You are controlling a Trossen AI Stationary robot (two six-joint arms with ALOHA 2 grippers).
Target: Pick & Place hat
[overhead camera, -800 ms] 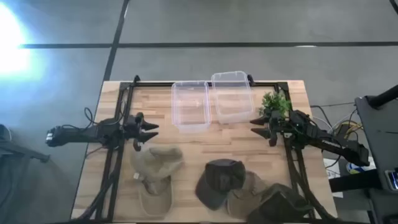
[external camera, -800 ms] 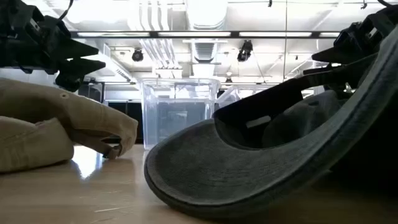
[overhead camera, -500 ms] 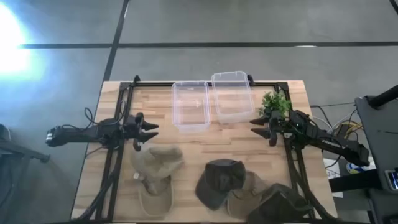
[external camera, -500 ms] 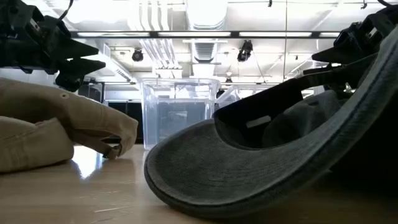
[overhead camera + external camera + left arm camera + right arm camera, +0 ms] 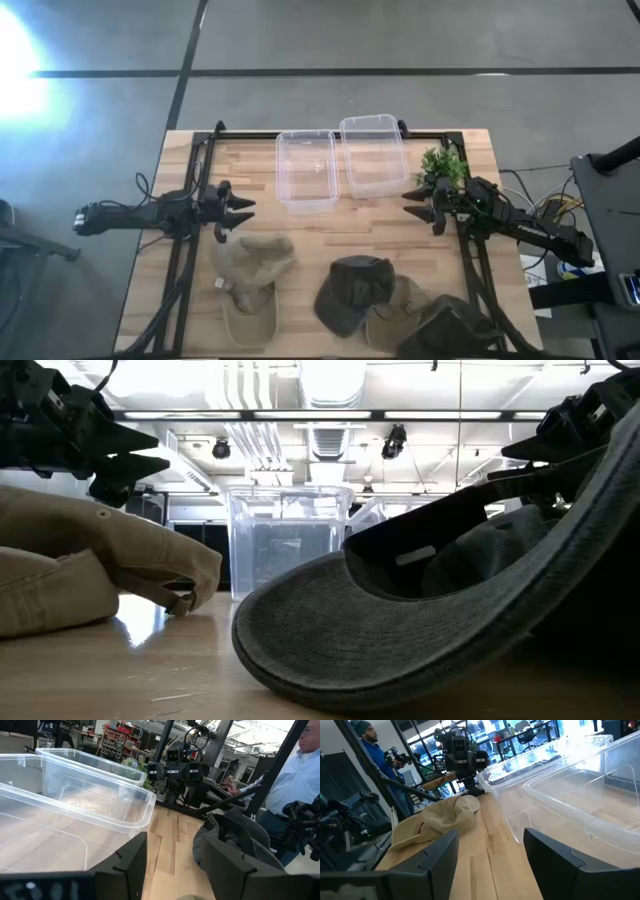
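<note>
Both grippers empty, fingers spread. Left gripper [image 5: 243, 210] hovers well above the table behind the tan hat [image 5: 250, 262], near the clear bins [image 5: 306, 170]; right gripper [image 5: 415, 202] waits opposite. Move over and drop onto the crown's fold, pinch a thick bunch, lift clear before swinging to a bin.

No visible change anywhere.
</note>
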